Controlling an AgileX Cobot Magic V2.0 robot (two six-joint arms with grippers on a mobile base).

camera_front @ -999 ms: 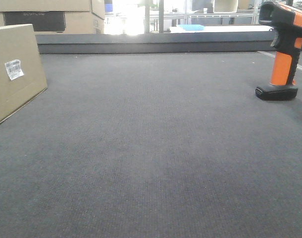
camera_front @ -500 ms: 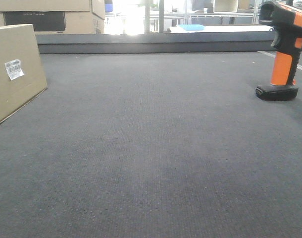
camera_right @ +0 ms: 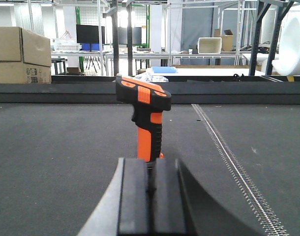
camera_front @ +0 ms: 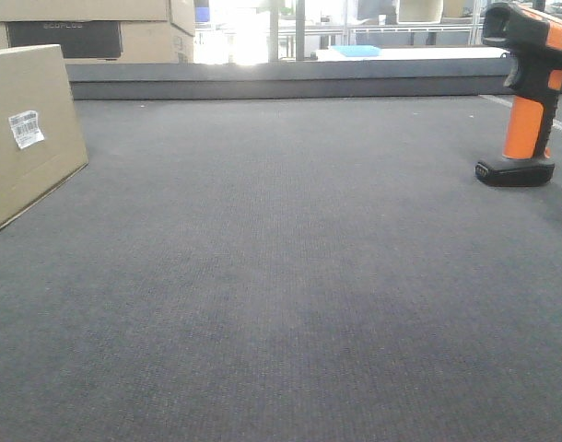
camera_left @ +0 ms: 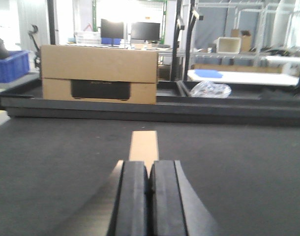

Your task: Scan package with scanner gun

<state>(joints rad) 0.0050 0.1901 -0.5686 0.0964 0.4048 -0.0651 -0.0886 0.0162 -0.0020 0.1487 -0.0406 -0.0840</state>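
Observation:
A tan cardboard package [camera_front: 23, 138] with a white barcode label [camera_front: 25, 128] stands at the far left of the dark mat. In the left wrist view it shows as a narrow tan strip [camera_left: 143, 145] straight ahead of my left gripper [camera_left: 149, 164], which is shut and empty just short of it. An orange and black scanner gun [camera_front: 530, 101] stands upright on its base at the far right. In the right wrist view the scanner gun [camera_right: 149, 118] stands directly ahead of my right gripper [camera_right: 151, 162], which is shut and empty, a short way from the handle. Neither gripper shows in the front view.
A raised dark rim [camera_front: 281, 87] bounds the mat at the back. Large cardboard boxes [camera_left: 98, 73] stand beyond it on the left. A pale toothed strip [camera_right: 228, 157] runs along the mat to the right of the scanner. Shelving and tables stand behind.

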